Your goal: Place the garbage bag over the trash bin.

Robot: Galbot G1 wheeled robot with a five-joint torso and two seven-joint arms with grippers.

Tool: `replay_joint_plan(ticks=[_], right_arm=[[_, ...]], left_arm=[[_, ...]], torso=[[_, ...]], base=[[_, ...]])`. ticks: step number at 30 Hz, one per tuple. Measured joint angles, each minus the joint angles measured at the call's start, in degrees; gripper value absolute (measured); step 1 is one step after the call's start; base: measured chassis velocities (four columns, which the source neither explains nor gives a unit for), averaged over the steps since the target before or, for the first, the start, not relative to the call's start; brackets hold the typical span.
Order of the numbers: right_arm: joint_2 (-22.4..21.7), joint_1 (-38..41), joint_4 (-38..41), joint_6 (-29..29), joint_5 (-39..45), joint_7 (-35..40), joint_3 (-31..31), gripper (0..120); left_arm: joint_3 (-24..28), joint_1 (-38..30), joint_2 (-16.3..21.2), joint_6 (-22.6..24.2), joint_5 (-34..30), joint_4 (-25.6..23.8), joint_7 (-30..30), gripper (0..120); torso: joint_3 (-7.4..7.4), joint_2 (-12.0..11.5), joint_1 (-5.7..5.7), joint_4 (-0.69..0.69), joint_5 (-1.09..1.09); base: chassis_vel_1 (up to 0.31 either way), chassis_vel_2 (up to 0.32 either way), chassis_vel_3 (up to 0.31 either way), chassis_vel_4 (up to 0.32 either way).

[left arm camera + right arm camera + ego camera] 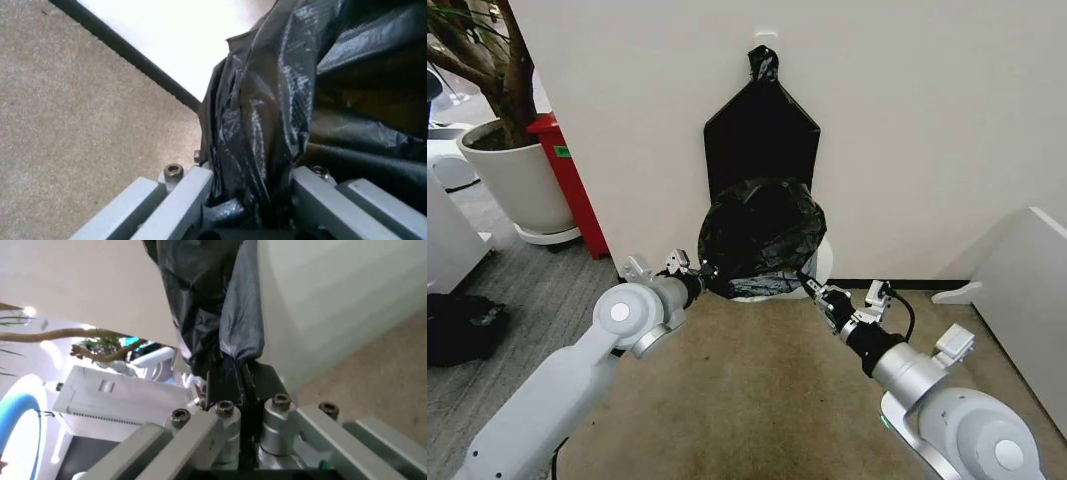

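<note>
Two grippers: the left gripper (699,272) at seven o'clock and the right gripper (810,286) at five o'clock. One loose garbage bag (760,235), one knotted bag bundle (761,125), one trash bin (821,262), one plant pot (519,180) at ten o'clock.

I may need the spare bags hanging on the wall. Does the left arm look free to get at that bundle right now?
Probably not. The left gripper is shut on the garbage bag, stretched over the trash bin with the right gripper. That bag also covers the bundle's lower part.
</note>
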Motion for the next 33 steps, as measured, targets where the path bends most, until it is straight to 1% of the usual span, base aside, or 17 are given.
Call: replay_joint_plan(ticks=[11, 18, 26, 33], right_arm=[[-1.04, 0.01, 0.12, -0.36, 0.90, 0.82, 0.47, 0], [-1.23, -1.92, 0.11, -2.37, 0.98, 3.26, 0.05, 0], [-1.07, -1.30, -3.36, -3.47, -1.27, 4.95, -1.16, 0], [-0.55, 1.09, -7.65, -3.59, -5.71, 4.98, -4.70, 0]], left_arm=[[-0.02, -0.98, -0.39, 0.37, 0.02, 1.14, 0.48, 0], [-0.25, -1.75, -0.63, 0.37, -0.62, 1.77, 0.83, 0], [-0.38, -2.12, -0.66, 0.58, -1.23, 1.84, 1.13, 0], [-0.38, -2.16, -0.91, 0.71, -2.00, 1.60, 1.19, 0]], torso=[[0.00, 0.00, 0.00, 0.00, 0.00], [0.00, 0.00, 0.00, 0.00, 0.00], [0.00, 0.00, 0.00, 0.00, 0.00], [0.00, 0.00, 0.00, 0.00, 0.00]], base=[[0.000, 0.000, 0.000, 0.000], [0.000, 0.000, 0.000, 0.000], [0.000, 0.000, 0.000, 0.000], [0.000, 0.000, 0.000, 0.000]])
